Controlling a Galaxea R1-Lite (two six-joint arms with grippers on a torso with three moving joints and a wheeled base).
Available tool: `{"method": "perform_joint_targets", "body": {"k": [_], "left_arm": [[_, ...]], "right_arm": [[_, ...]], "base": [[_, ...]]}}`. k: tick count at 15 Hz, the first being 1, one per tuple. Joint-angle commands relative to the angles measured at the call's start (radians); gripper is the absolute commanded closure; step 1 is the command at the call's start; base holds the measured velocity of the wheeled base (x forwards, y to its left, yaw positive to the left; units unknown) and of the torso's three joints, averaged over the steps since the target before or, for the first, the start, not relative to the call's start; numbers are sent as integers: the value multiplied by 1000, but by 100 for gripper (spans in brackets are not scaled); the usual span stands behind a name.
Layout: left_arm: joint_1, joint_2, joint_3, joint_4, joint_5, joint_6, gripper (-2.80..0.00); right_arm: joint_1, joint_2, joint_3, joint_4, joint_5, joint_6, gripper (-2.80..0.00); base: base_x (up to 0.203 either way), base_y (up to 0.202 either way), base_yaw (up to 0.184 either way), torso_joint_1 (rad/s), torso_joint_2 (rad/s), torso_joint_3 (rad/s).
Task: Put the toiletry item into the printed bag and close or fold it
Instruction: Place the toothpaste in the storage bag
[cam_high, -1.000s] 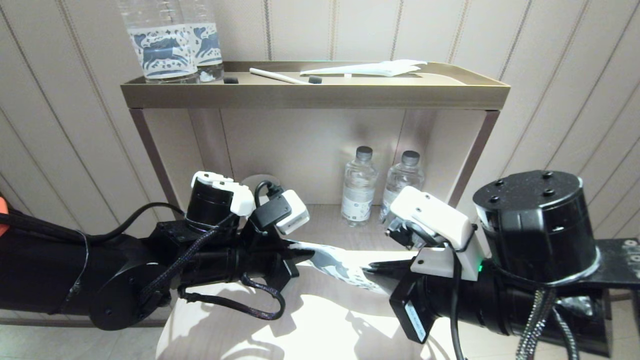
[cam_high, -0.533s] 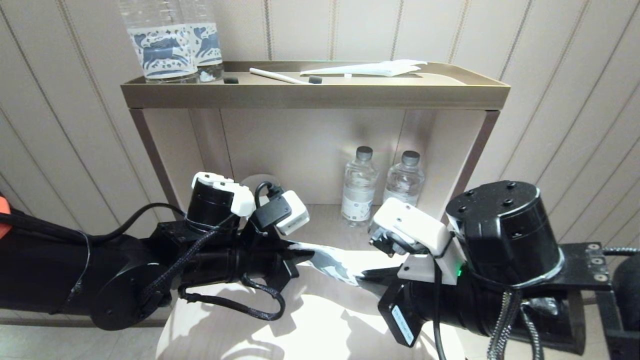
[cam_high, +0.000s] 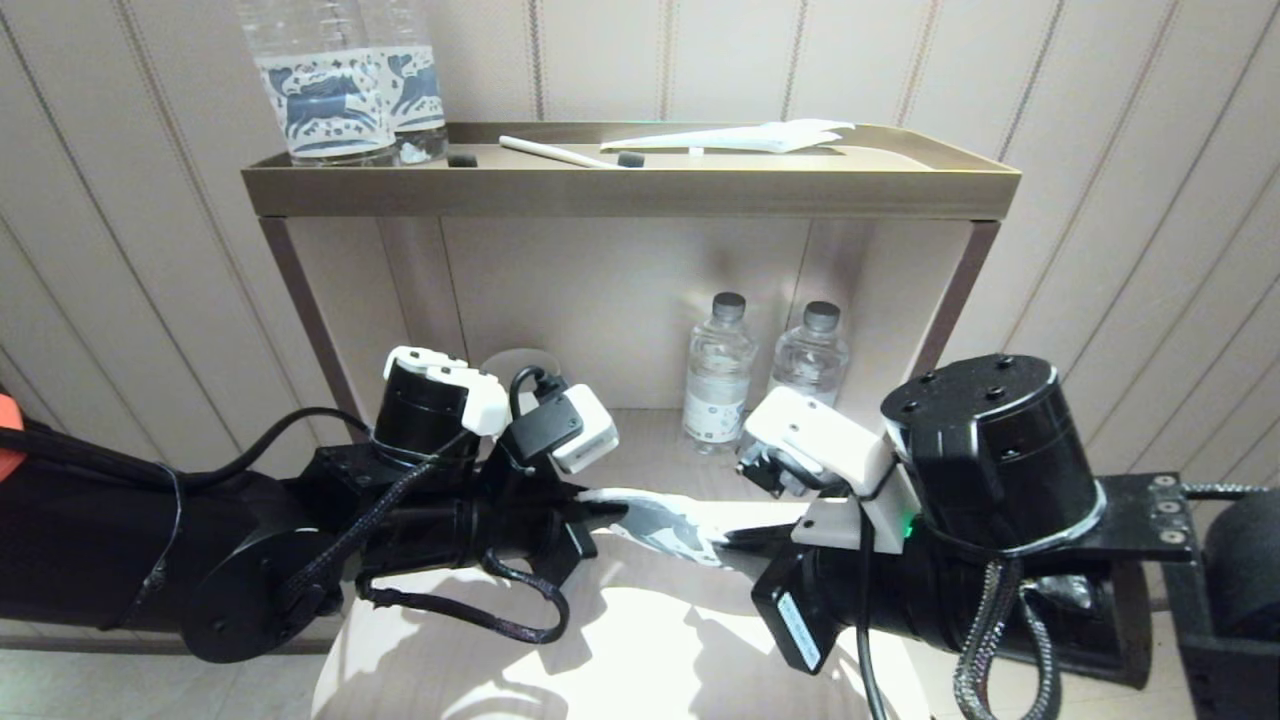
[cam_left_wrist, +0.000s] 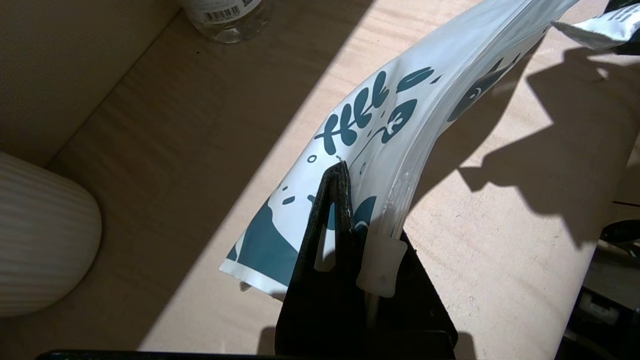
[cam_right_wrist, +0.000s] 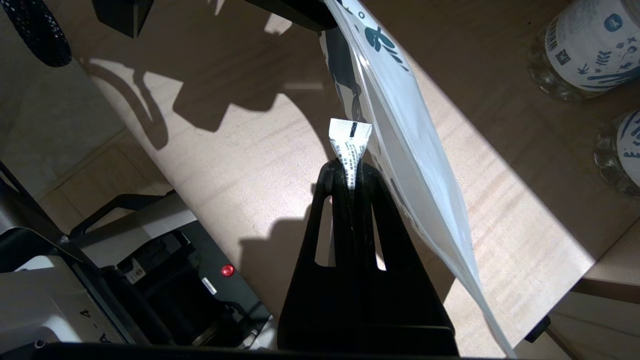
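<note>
The printed bag (cam_high: 665, 525), a white pouch with dark blue print, hangs above the wooden shelf between my two arms. My left gripper (cam_high: 612, 509) is shut on one end of it, close to its white zip slider (cam_left_wrist: 380, 267); the bag (cam_left_wrist: 390, 110) bends away from the left gripper (cam_left_wrist: 342, 170). My right gripper (cam_high: 737, 540) is shut on the toiletry item (cam_right_wrist: 350, 137), a small white sachet with dark print. The right gripper (cam_right_wrist: 350, 172) holds the sachet beside the bag (cam_right_wrist: 400, 115), close to its edge. The sachet (cam_left_wrist: 595, 27) stands outside the pouch.
Two small water bottles (cam_high: 718, 372) (cam_high: 808, 360) stand at the back of the lower shelf, and a white ribbed object (cam_left_wrist: 40, 235) sits at its back left. The brown tray (cam_high: 630, 190) on top holds horse-label bottles (cam_high: 320, 90), a white stick (cam_high: 550, 152) and a white packet (cam_high: 740, 138).
My right arm has shifted only slightly, keeping the sachet beside the bag. The left arm and its end of the bag have stayed put.
</note>
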Motion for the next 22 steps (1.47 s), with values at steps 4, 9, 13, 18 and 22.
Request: {"method": "perform_joint_targets", "body": {"k": [4,9,13,18,22], "left_arm": [[0,2,2,-2,-1,3,0],[-2,3,6,-1,-1,4,0],[-13,3,16,-7,-3,4,0],[-53,-31,59,-56,-3,6,0],[-67,-31,69,-59,-3,6,0]], "right_arm": [[10,-42,3,4,0,-1,0],[1,-23,1,-2,1,0,0],[-2,-3,-6,-1,8,0,0],[-6,35,-14,-1,12,1,0],[-4,41,-7,-2,9,-2,0]], "base": [[0,0,0,0,0,0],[0,0,0,0,0,0],[0,0,0,0,0,0],[0,0,0,0,0,0],[0,0,0,0,0,0]]}}
